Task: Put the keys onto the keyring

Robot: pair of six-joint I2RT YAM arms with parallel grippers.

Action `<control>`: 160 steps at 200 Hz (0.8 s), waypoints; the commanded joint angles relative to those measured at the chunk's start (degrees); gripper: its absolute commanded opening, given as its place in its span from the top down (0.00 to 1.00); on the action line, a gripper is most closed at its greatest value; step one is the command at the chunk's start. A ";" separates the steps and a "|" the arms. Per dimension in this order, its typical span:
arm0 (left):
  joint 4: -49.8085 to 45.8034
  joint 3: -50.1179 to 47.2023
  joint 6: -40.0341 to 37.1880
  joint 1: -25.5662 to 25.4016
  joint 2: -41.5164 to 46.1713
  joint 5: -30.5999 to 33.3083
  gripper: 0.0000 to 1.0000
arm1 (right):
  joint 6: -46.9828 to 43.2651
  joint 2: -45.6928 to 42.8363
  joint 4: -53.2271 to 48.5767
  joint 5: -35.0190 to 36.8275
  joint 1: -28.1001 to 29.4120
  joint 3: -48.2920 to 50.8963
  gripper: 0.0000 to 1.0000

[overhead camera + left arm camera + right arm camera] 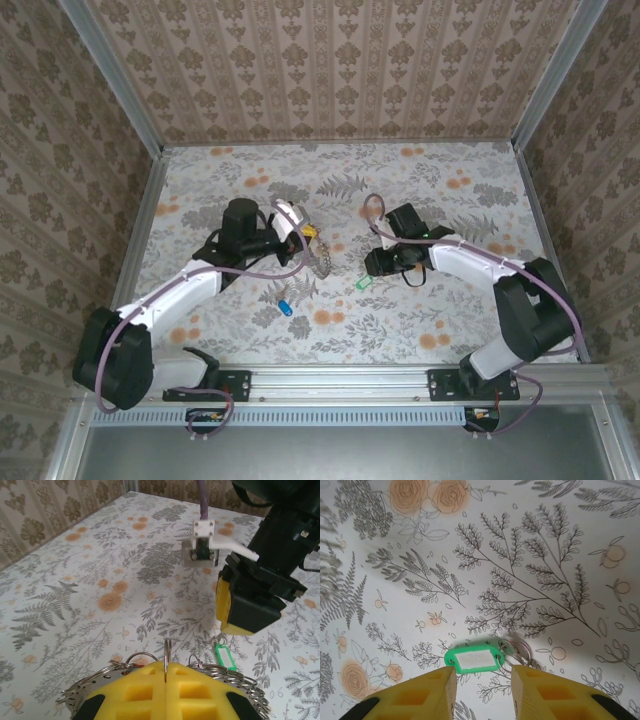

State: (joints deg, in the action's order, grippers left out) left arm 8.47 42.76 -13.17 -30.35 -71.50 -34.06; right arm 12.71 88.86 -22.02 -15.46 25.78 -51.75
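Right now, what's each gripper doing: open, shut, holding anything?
Left gripper: shut on the keyring.
Right gripper: open, holding nothing, the green key tag just ahead of its fingertips.

Nothing legible is showing in any view: no words, numbers, brand marks or signs. The green key tag [472, 660] is lying on the floral worktop [530, 540] with its white label window facing up, and that window is showing blank — no writing is appearing on it.
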 commanded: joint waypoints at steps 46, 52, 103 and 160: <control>0.46 -0.49 0.30 -0.24 2.77 1.65 1.00 | -0.81 7.13 -4.33 4.29 1.90 -3.54 0.60; 0.33 -0.40 0.25 -0.24 2.78 1.55 1.00 | -0.76 7.61 -4.22 4.52 1.91 -3.77 0.60; -0.19 -0.56 0.33 -0.41 3.39 1.46 1.00 | -1.22 8.20 -3.24 8.97 1.95 -4.20 0.57; -0.10 -0.32 0.57 -0.72 3.21 1.46 1.00 | -1.46 10.61 -2.60 8.54 1.82 -4.49 0.57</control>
State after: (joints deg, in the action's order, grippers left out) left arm 7.68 42.72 -13.13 -30.65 -70.00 -32.25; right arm 11.90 98.35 -24.32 -8.32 27.44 -55.55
